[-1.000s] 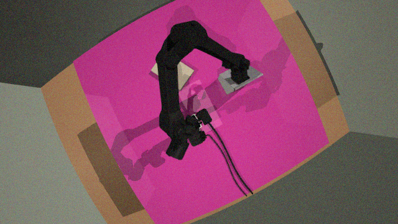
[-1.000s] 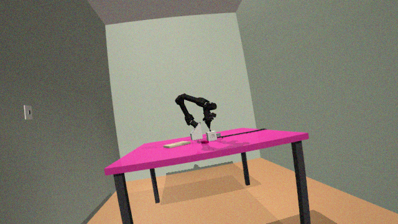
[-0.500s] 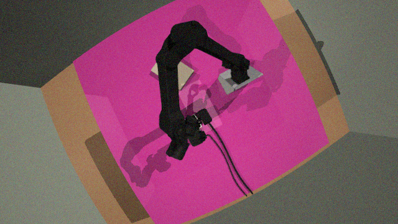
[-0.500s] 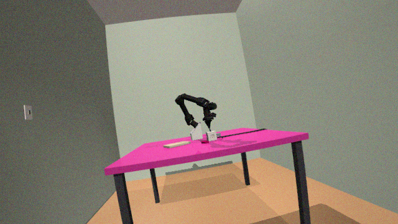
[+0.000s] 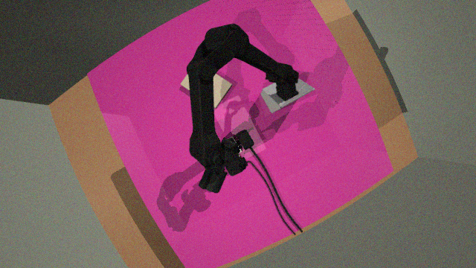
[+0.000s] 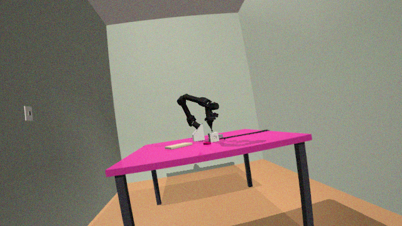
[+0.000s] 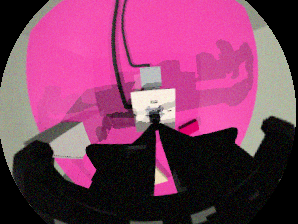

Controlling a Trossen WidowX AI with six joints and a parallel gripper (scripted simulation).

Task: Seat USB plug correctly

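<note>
The white power cube (image 6: 214, 137) (image 7: 167, 98) stands on the table, with socket markings on its top and side. It is mostly hidden under the arm in the top view. The dark USB plug (image 7: 154, 114) stands up from the socket area on the cube's top. My gripper (image 6: 211, 130) (image 7: 156, 127) points down over the cube and is shut on the plug, its fingertips close together at the plug's near end. The plug's depth in the socket and which way round it is cannot be told.
A grey block (image 7: 151, 76) sits against the cube's far side. Two black cables (image 5: 273, 186) (image 7: 114, 50) run to the table edge. A small red object (image 6: 206, 143) (image 7: 189, 127) lies near the cube. A cream block (image 5: 222, 87) (image 6: 179, 145) lies farther off. The arm's pale mount (image 5: 305, 88) (image 6: 198, 135) stands nearby.
</note>
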